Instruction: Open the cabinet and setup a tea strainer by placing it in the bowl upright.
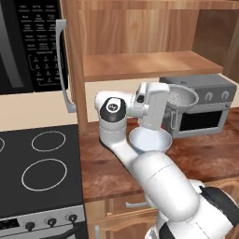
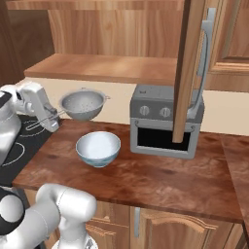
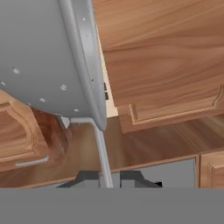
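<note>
Above the counter, the gripper (image 2: 54,116), pinching the thin handle of the tea strainer (image 2: 81,105), holds its basket up and in front of the bowl (image 2: 98,148).

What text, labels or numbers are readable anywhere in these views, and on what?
None can be read.
Microwave keypad: rows of white button labels, too small and blurred to read.
Toaster oven knobs: no legible markings.
Stove knobs: no legible markings.
Cabinet, bowl and tea strainer: no text; the strainer's handle is pinched in the shut gripper.
</note>
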You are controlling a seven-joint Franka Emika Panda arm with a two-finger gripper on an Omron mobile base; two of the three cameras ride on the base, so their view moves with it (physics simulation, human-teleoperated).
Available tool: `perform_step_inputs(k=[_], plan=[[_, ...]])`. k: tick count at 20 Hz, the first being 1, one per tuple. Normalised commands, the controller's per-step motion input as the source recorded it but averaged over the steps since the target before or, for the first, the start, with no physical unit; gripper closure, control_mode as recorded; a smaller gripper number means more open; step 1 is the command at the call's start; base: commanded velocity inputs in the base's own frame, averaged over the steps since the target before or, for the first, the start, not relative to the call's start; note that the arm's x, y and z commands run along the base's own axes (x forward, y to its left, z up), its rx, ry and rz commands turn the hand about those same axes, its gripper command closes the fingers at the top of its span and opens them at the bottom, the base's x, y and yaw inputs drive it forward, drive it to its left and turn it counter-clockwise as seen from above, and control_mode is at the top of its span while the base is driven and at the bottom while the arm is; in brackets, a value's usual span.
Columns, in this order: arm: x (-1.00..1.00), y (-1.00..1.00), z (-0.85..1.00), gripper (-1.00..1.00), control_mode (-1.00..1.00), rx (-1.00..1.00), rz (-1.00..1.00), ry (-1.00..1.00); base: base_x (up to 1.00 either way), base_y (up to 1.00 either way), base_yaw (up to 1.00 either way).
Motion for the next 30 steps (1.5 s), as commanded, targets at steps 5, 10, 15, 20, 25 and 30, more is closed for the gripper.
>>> perform_step_inputs(k=[5,10,15,20,25,30], plan=[[0.0,0.02,-0.59,1.0,-1.0,0.02,-0.03,0.0,0.0,0.0,0.0],[0.0,0.11,-0.49,1.0,-1.0,0.06,-0.01,-0.01,0.0,0.0,0.0],[0.0,0.29,-0.59,1.0,-1.0,0.06,0.0,0.0,0.0,0.0,0.0],[0.04,0.18,-0.57,1.0,-1.0,0.01,0.0,0.0,0.0,0.0,0.0],[0.11,0.0,-0.58,1.0,-1.0,0.0,-0.09,0.0,0.0,0.0,0.0],[0.21,0.0,-0.13,1.0,-1.0,0.0,-0.04,-0.05,0.0,0.0,0.0]])
